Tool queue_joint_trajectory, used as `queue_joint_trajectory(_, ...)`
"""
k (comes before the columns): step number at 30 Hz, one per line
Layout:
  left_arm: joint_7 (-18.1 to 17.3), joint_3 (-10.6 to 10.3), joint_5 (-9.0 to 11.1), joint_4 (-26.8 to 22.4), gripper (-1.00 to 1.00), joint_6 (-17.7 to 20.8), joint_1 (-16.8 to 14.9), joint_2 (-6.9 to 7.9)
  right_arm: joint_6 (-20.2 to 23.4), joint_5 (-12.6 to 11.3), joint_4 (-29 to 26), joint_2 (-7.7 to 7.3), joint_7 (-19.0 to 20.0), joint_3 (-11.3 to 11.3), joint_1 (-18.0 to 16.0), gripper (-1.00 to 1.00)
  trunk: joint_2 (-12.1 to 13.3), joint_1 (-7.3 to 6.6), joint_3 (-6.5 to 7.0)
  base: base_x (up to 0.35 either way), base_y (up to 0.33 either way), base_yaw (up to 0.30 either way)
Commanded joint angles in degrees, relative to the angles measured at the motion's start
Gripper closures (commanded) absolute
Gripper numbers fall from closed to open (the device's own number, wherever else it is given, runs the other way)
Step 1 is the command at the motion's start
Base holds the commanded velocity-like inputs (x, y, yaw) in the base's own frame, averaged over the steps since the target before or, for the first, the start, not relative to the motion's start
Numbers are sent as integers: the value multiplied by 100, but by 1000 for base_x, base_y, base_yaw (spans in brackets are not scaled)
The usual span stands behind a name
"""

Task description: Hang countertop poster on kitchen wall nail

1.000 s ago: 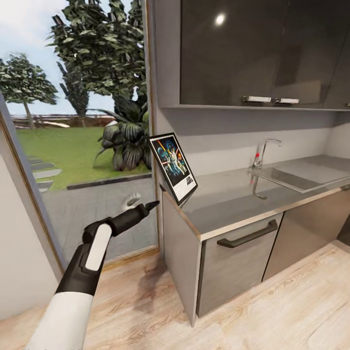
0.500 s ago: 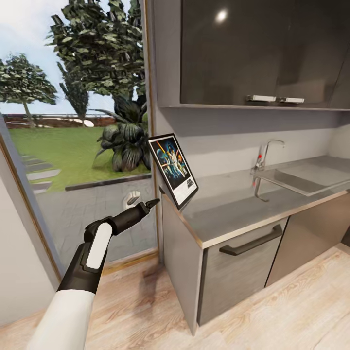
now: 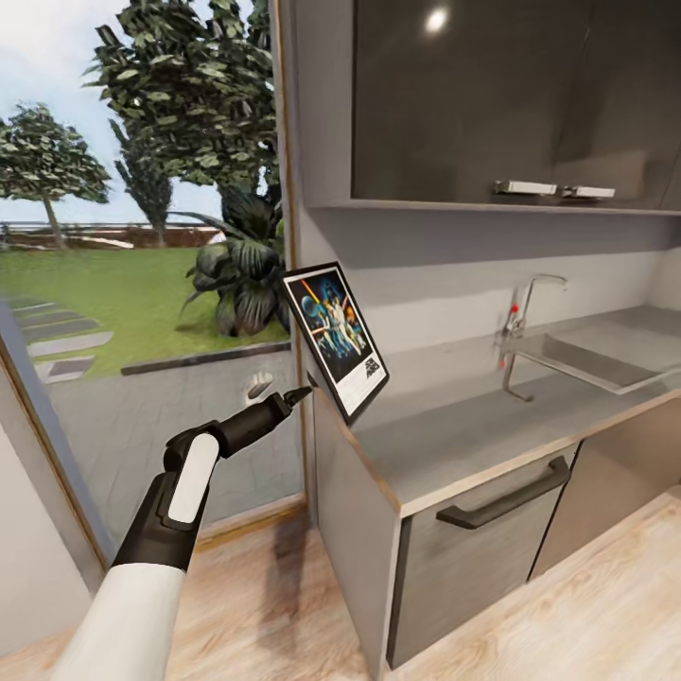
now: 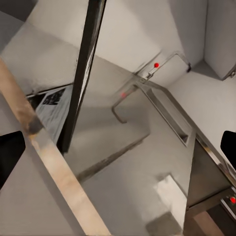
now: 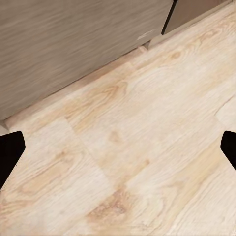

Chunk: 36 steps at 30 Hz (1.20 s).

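Note:
The poster, Star Wars art in a thin black frame, stands tilted on the left end of the grey metal kitchen countertop. My left gripper reaches out from the left, its tip just beside the poster's lower left edge. In the left wrist view the poster is edge-on straight ahead, and the left gripper is open with dark fingertips wide apart. My right gripper hangs open over the wooden floor. The wall nail is out of view.
The sink and chrome tap are set into the worktop to the right. Dark glossy upper cabinets hang above. A tall window onto a garden stands left of the counter's end. A drawer handle juts from the front.
The camera has moved closer to the counter, so the whole view has shifted. My left gripper's tip has come nearer to the poster's lower left edge. The poster stands as before.

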Motion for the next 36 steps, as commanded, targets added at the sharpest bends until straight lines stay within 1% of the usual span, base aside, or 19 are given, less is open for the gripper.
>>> queue_joint_trajectory(1, -23, 21, 0, -1, -100, 43, -5, -7, -18, -3, 4, 0, -11, 0, -4, -100, -3, 3, -6, 269, 0, 0)
queue_joint_trajectory(8, -23, 21, 0, 0, -100, 45, -5, -7, -18, -6, 4, -1, -11, -2, -4, -100, -3, 3, -6, 108, -4, 0)
queue_joint_trajectory(15, -23, 22, -6, 18, -100, 37, -5, -7, -18, -6, 4, -1, -11, -2, -4, -100, -3, 3, -6, 114, -74, 0)
queue_joint_trajectory(19, -23, 14, -13, 218, -100, 0, -5, -12, -18, -6, 4, -1, -11, -2, -4, -100, -3, 3, -6, 18, -12, 0)
queue_joint_trajectory(25, -23, -110, -17, 343, -100, -194, -5, -115, -18, 2, 4, -1, -11, -2, -4, -100, -3, 3, -6, 42, -36, 0)
queue_joint_trajectory(29, -23, -125, -17, 368, -100, -221, -5, -127, -18, 1, 4, -1, -11, -2, -4, -100, -3, 3, -6, 123, -109, 0)
queue_joint_trajectory(36, -23, -127, -26, 472, -100, -240, -5, -130, -18, 3, 4, -1, -11, -2, -4, -100, -3, 3, -6, 25, -22, 0)
